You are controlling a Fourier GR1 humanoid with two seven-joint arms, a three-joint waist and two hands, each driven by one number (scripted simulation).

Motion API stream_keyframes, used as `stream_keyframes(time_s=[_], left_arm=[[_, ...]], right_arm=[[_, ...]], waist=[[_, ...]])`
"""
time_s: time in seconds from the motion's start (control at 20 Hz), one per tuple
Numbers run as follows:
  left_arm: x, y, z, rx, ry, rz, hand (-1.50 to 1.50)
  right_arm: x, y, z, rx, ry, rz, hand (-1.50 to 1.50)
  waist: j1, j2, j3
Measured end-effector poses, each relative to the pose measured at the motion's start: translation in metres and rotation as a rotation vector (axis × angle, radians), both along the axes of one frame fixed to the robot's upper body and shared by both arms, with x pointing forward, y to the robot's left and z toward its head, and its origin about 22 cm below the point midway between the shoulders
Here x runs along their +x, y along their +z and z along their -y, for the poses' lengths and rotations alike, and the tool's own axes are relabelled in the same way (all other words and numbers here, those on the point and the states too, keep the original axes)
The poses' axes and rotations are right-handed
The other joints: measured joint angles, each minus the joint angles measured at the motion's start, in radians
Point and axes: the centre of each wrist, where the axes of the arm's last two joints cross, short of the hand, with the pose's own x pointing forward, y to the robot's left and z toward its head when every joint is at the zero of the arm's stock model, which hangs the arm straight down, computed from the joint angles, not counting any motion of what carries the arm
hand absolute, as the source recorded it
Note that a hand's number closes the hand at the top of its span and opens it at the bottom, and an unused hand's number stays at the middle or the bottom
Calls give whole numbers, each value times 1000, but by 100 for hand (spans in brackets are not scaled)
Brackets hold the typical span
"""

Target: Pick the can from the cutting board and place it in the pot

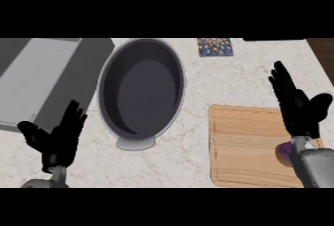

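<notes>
Can sits on the board near its right edge, mostly hidden behind the right forearm; only a purple sliver shows, so axis and facing can't be told. Right hand hovers above it, fingers straight and spread, holding nothing, likely staged for the grasp. Pot well left, empty. Left hand hovers open above the surface.

pot: dark grey
cutting board: light wood grain
can: purple
bench: pale marbled
robot hand: black
</notes>
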Motion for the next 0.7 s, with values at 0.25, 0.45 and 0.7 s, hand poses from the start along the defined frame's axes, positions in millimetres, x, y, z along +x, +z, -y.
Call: stream_keyframes(time_s=[0.25, 0.45, 0.7], left_arm=[[0, 9, -39, 258, -7, -15, 0], [-6, 11, -69, 406, 16, -86, 0], [-2, 20, -78, 475, 6, -145, 0]], right_arm=[[-16, 2, 10, -36, 66, 16, 150], [-24, 13, 47, -295, -91, 118, -150], [-65, -20, 46, -415, -265, 280, -150]], waist=[[0, -19, -14], [-31, -27, -20], [-29, -29, -19]])
